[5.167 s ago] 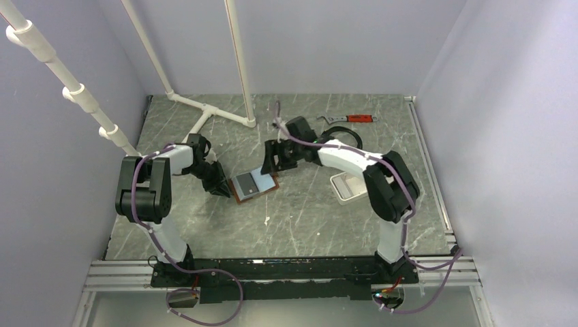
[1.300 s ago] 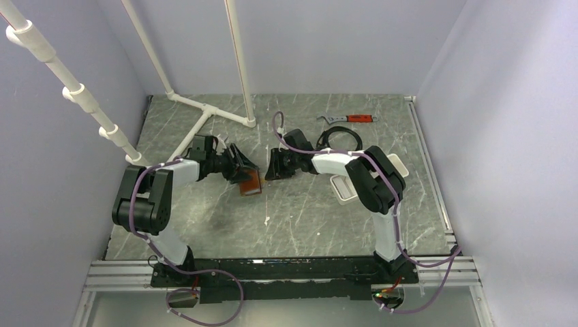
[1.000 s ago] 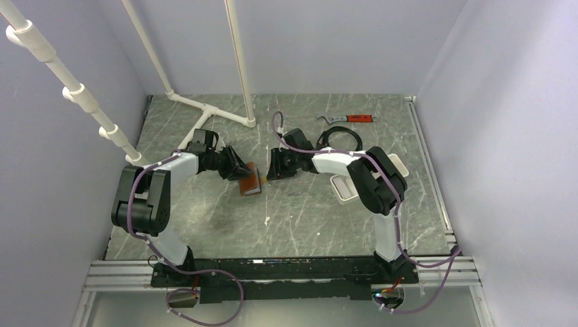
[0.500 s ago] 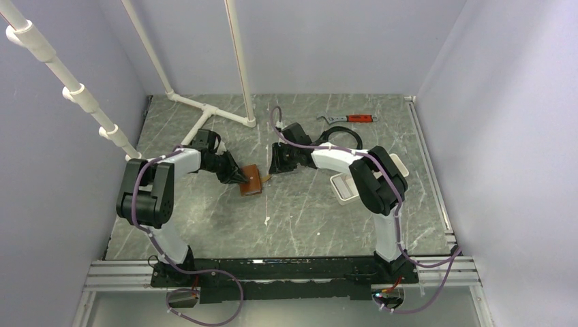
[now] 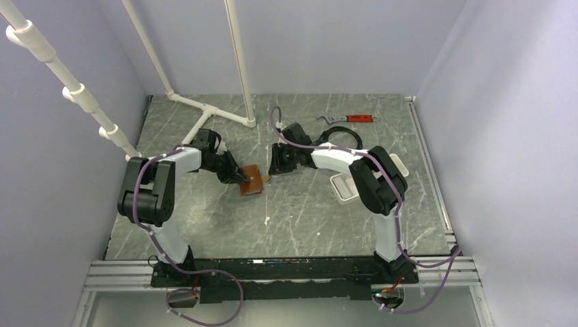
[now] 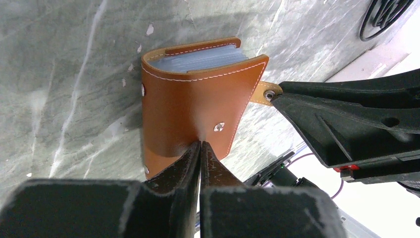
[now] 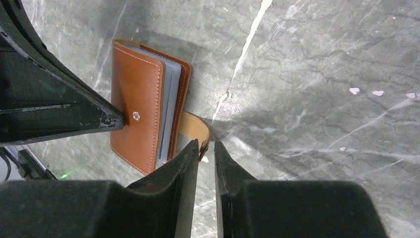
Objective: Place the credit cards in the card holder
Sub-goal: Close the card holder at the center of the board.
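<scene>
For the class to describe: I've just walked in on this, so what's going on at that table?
Two robot arms are working on a brown card holder that lies folded shut on the marbled table. The left gripper, fingers pressed together, rests its tips on the cover. The right gripper, fingers nearly closed, sits at the end of the unfastened closing tab. Whether it pinches the tab is unclear. Pale card or sleeve edges show inside.
</scene>
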You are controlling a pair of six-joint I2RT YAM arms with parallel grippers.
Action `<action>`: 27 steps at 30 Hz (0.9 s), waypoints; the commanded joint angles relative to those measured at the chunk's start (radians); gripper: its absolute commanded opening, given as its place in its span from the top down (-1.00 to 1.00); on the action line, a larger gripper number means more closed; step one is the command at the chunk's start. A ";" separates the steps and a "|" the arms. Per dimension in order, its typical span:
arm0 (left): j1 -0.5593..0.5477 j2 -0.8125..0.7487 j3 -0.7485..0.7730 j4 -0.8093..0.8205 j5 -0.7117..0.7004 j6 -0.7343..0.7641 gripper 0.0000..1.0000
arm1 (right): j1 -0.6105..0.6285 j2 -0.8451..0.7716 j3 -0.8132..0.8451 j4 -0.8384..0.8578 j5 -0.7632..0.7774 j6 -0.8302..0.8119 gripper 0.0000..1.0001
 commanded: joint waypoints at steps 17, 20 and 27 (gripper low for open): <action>0.000 0.060 0.025 -0.041 -0.030 0.043 0.97 | -0.024 0.058 -0.029 0.409 -0.403 0.220 1.00; 0.000 0.062 0.024 -0.042 -0.031 0.042 0.97 | -0.024 0.081 -0.029 0.458 -0.432 0.268 1.00; -0.002 0.062 0.023 -0.040 -0.028 0.038 1.00 | -0.024 0.109 -0.010 0.435 -0.416 0.277 1.00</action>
